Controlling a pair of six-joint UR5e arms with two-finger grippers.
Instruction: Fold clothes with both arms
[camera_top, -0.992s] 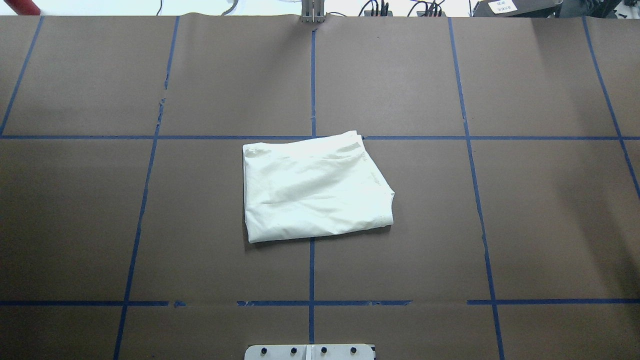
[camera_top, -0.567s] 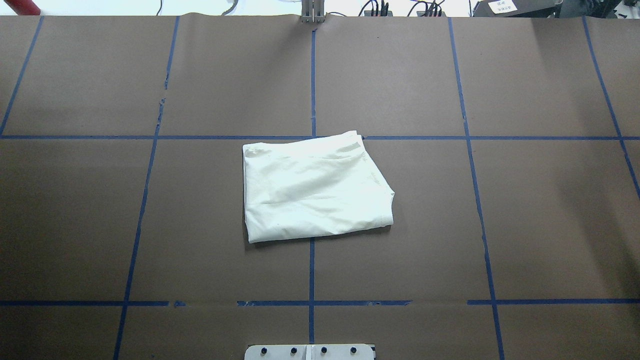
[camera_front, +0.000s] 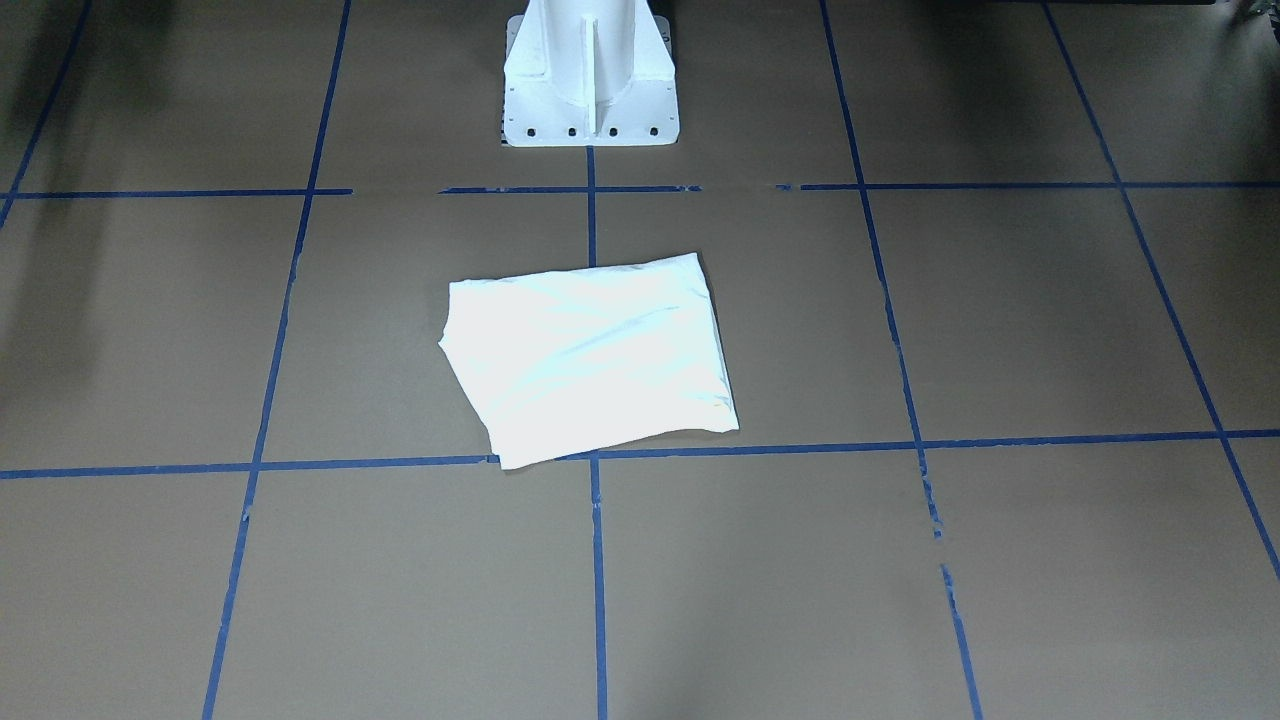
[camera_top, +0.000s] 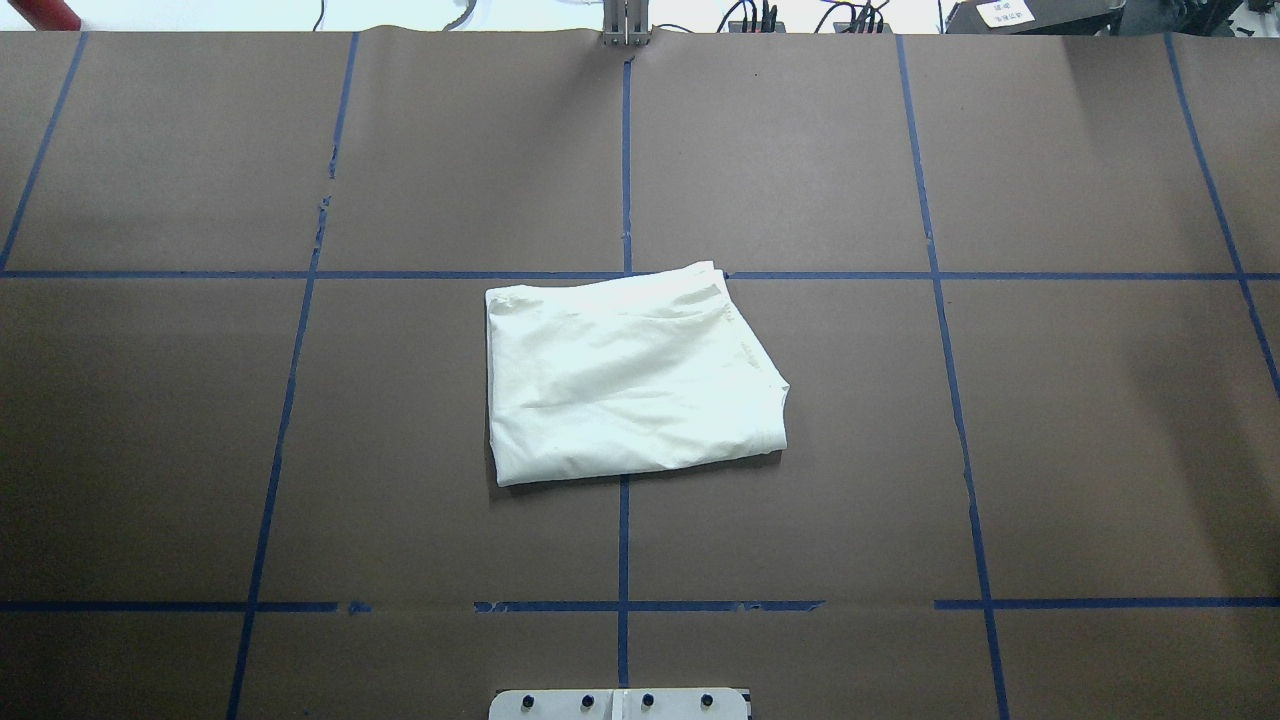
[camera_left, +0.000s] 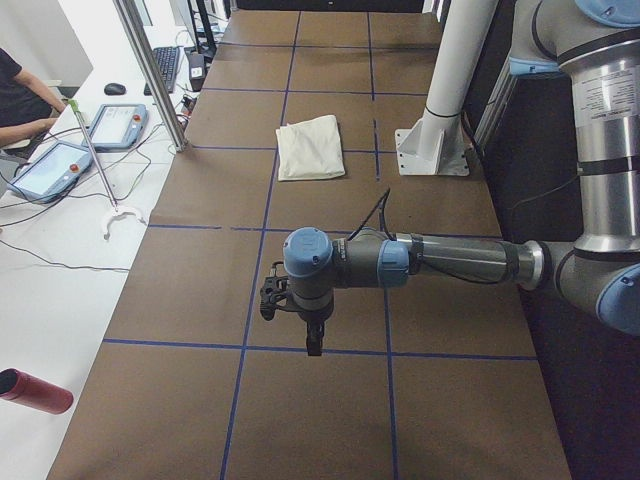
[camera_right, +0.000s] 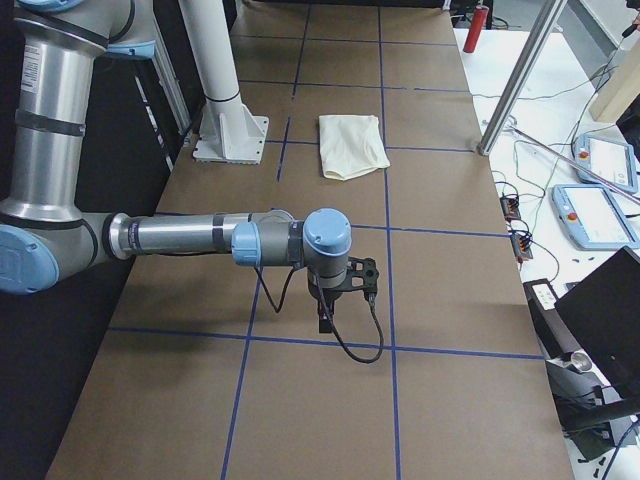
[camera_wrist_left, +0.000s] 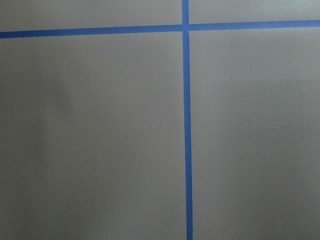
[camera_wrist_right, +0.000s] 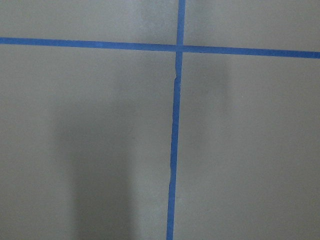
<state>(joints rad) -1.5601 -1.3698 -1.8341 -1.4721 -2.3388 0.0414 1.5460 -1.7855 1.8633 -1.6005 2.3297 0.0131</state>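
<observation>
A white folded garment (camera_top: 630, 375) lies flat near the middle of the brown table, also in the front view (camera_front: 590, 355). Both arms are outside the overhead and front views. In the left side view my left arm (camera_left: 450, 262) reaches over the table's left end, its gripper (camera_left: 313, 340) pointing down, far from the garment (camera_left: 310, 147). In the right side view my right arm (camera_right: 190, 238) does the same at the right end, its gripper (camera_right: 326, 318) far from the garment (camera_right: 352, 145). I cannot tell whether either gripper is open or shut. Both wrist views show only bare table with blue tape.
The white pedestal base (camera_front: 590, 80) stands at the robot's side of the table. Blue tape lines (camera_top: 624, 540) grid the surface. Beyond the far edge are a metal post (camera_left: 150, 70), tablets (camera_left: 60, 165), cables and a red cylinder (camera_left: 35, 390).
</observation>
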